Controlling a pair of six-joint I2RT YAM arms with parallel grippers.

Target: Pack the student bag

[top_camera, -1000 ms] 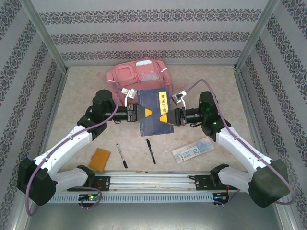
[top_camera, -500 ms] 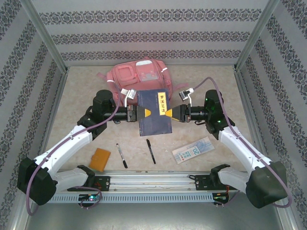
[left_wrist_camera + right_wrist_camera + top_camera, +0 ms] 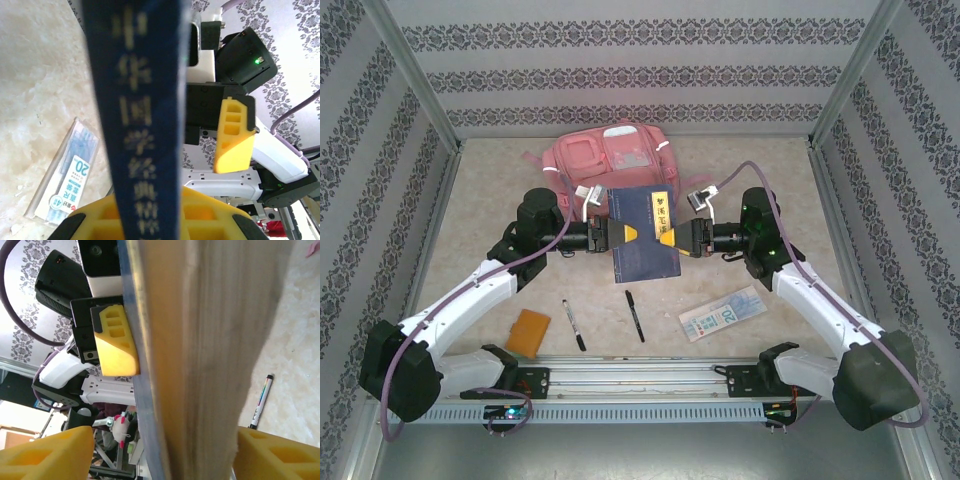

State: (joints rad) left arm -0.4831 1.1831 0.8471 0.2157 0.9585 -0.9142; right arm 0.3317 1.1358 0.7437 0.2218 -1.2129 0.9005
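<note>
The pink student bag (image 3: 610, 160) lies at the back of the table. In front of it a dark blue book (image 3: 645, 235) hangs in the air between the two arms. My left gripper (image 3: 618, 235) is shut on its spine side; the left wrist view shows the blue spine (image 3: 145, 120) clamped between the yellow fingers (image 3: 215, 215). My right gripper (image 3: 673, 238) stands open at the opposite side. In the right wrist view the book's page edge (image 3: 215, 365) runs between the spread fingers (image 3: 45, 450), with a gap on each side.
A black pen and a white one with a black cap lie on the table near the front. An orange pad (image 3: 530, 331) sits front left and a clear packet marked 20 (image 3: 723, 313) front right. Patterned walls close in the table on three sides.
My right gripper was shut on the book's right edge and has opened its jaws. The left gripper keeps its hold, and the book has hardly moved.
</note>
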